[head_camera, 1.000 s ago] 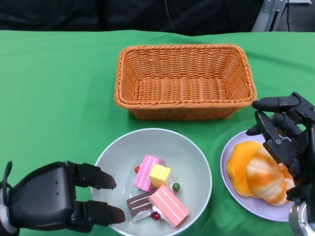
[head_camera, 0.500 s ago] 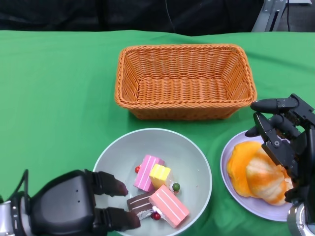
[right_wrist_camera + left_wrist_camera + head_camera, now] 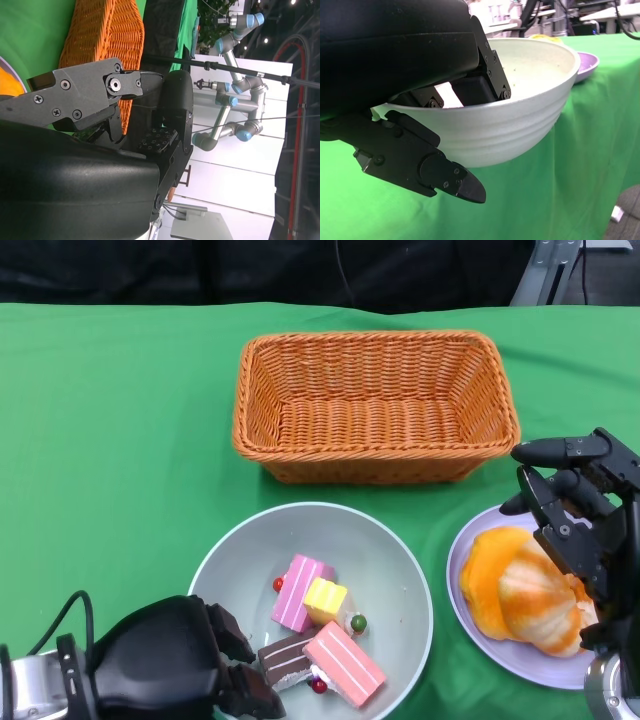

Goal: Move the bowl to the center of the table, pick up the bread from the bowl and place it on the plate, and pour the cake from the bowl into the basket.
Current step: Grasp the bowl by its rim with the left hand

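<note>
**Taking the bowl by its rim, to pour**

Because the cake has to go out over a rim, I take the pale grey-green round bowl (image 3: pixel 312 605) at its near-left edge in the head view: my left hand (image 3: pixel 175 665) sits there with fingers reaching over the lip, beside the pink, yellow and brown cake slices (image 3: pixel 322 638) lying in the bowl's bottom. Beyond the bowl stands the orange woven wicker basket (image 3: pixel 375 405), with nothing in it, near enough, I judge, for a tip forward. The golden bread (image 3: pixel 525 590) already lies on the lilac plate (image 3: pixel 470 625), so my right hand (image 3: pixel 580 515) hovers above it, fingers apart, holding nothing.

From the right wrist, those fingers (image 3: pixel 100 95) show spread with a gap between them, the basket (image 3: pixel 107 40) beyond.

From the left wrist, the coming grip is plain: fingers (image 3: pixel 470 90) inside the bowl (image 3: pixel 520 120), the thumb underneath its outer wall, still closing on the rim between them. The plate (image 3: pixel 587 62) shows just behind.
</note>
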Robot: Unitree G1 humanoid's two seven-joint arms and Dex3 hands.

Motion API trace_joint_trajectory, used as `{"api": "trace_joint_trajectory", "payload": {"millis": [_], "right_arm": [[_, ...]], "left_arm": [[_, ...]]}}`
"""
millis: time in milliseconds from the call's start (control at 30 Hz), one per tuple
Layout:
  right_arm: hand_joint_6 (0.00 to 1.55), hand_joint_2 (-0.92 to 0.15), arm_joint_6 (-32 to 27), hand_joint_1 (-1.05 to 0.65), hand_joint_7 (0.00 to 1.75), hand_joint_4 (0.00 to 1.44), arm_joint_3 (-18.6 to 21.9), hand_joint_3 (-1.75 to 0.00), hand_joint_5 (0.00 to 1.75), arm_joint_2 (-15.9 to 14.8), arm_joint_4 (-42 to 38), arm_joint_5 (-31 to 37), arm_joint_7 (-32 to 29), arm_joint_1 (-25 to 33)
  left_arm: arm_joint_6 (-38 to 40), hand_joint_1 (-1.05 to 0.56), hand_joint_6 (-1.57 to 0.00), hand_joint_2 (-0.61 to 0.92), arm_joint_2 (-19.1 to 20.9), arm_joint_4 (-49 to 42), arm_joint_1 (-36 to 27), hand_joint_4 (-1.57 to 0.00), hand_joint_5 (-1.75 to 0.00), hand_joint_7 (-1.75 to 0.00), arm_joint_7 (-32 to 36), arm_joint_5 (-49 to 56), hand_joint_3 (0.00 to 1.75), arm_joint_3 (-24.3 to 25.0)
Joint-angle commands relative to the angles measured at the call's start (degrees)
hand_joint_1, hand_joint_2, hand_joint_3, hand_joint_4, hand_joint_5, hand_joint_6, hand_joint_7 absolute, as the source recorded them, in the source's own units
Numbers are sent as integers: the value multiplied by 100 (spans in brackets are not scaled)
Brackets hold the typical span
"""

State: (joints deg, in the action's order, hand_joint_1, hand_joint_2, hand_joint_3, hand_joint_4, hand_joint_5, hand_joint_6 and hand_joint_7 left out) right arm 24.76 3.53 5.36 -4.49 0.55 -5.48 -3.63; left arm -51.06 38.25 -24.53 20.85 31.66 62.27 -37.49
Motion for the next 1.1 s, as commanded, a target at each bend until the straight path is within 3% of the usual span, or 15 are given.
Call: {"api": "trace_joint_trajectory", "payload": {"millis": [33, 233, 367, 433, 467, 500, 533, 600, 700, 733, 767, 833, 967, 1100], "right_arm": [[77, -92, 97, -14, 96, 78, 9, -23, 132, -10, -35, 34, -53, 33], [77, -92, 208, -12, 96, 78, 0, -23, 133, -20, -137, 25, -27, 13], [79, -91, 234, -12, 95, 79, 2, -23, 132, 14, -176, 66, -96, 6], [79, -91, 227, -12, 95, 79, -8, -23, 131, 7, -175, 47, -77, 10], [79, -91, 217, -12, 94, 79, -16, -24, 131, -4, -169, 30, -56, 13], [79, -91, 217, -13, 94, 79, -21, -24, 131, -14, -175, 25, -44, 12], [79, -91, 223, -13, 94, 79, -23, -24, 131, -22, -183, 24, -37, 9], [79, -91, 229, -13, 94, 79, -26, -23, 131, -27, -192, 68, -60, 7], [80, -90, 213, -13, 94, 79, -28, -23, 130, -19, -198, 85, -81, 8], [80, -90, 215, -14, 94, 79, -28, -23, 130, -21, -206, 77, -75, 5], [80, -90, 217, -14, 93, 79, -28, -23, 130, -25, -213, 70, -68, 3], [79, -91, 216, -14, 93, 79, -30, -22, 129, -32, -226, 61, -56, -2], [79, -91, 176, -14, 93, 79, -41, -22, 129, -23, -219, 123, -103, 3], [79, -92, 186, -14, 93, 79, -37, -21, 129, -7, -244, 127, -110, -7]], "left_arm": [[-160, -28, -124, 73, -151, -506, 213, -124, -8, -9, 501, 4, 0, 58], [-256, -19, -132, 74, -455, -1420, 505, -137, -18, -7, 1264, 145, 0, -51], [-361, -8, -138, 81, -581, -1914, 683, -103, -95, -4, 1746, 223, 1, -155], [-425, -6, -139, 82, -627, -2070, 712, -98, -109, -5, 2014, 220, 1, -158], [-481, 0, -138, 84, -629, -2118, 720, -89, -127, -13, 2104, 189, 1, -143], [-533, 4, -123, 85, -627, -2157, 735, -85, -135, -44, 2186, 169, 1, -135], [-581, 7, -100, 87, -623, -2188, 751, -82, -141, -87, 2238, 153, 1, -130], [-769, 8, -86, 89, -593, -2235, 784, -79, -148, -120, 2347, 77, 3, -81], [-1024, 9, -78, 90, -548, -2228, 796, -79, -150, -140, 2545, -4, 10, 15], [-1082, 9, -77, 87, -533, -2203, 793, -81, -146, -141, 2596, -7, 17, 50], [-1132, 8, -78, 71, -516, -2174, 787, -83, -142, -140, 2622, -10, 46, 86], [-1279, 8, -79, 52, -464, -2106, 781, -86, -136, -137, 2583, -65, 84, 165], [-1649, 9, -81, 45, -330, -1938, 738, -86, -140, -137, 2319, -314, 104, 350], [-1957, 8, -82, 44, -207, -1737, 606, -84, -145, -139, 2037, -592, 111, 565]]}}
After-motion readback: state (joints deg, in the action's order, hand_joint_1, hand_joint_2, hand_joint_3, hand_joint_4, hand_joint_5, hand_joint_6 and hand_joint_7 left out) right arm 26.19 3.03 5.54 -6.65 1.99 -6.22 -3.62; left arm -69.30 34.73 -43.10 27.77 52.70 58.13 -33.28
